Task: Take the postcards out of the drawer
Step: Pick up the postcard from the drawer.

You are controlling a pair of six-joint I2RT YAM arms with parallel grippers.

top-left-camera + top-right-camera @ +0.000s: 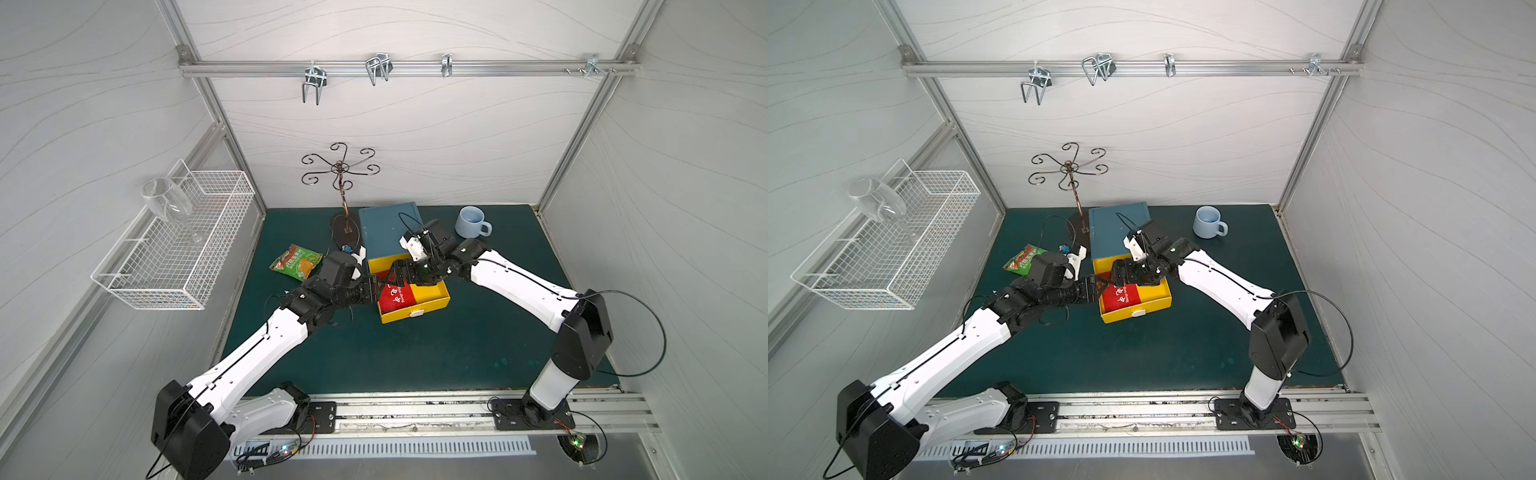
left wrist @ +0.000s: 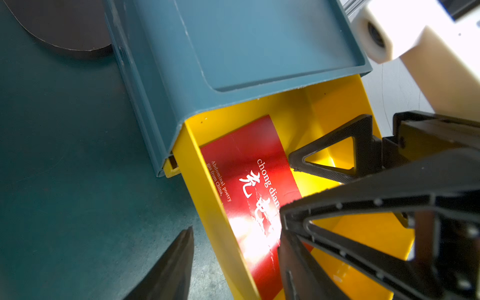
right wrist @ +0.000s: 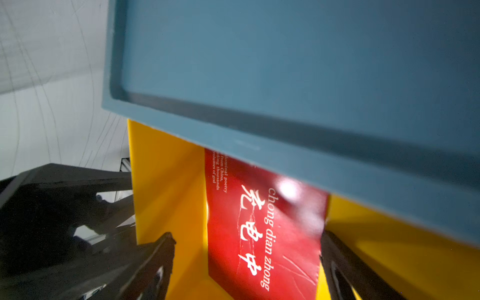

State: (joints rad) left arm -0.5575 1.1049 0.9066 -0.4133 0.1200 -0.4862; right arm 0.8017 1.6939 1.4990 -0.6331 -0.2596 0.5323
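i am looking down on the yellow drawer (image 1: pixel 436 307), standing pulled out of its blue case (image 1: pixel 386 228), where a red card (image 1: pixel 395 297) with white characters is lying flat on the floor along the wall nearer the left arm, its far end reaching toward the case's mouth. only this one card is showing; whether others are lying beneath it i cannot tell. the left claw (image 2: pixel 236 220) is hanging partly open astride that wall, one finger (image 2: pixel 168 272) outside over the mat, the other inside above the card, pinching nothing. the right claw (image 3: pixel 246 235) is hovering spread wide and empty, its fingers standing either side of the card's width. i am judging the card light, thin and bendy, with a glossy face that is throwing glare and will likely be slipping under a pad; lying flush, it is offering no edge to pinch from above. i am reckoning the best hold is across a long edge, after tipping that edge up against the wall, squeezing gently to avoid creasing.
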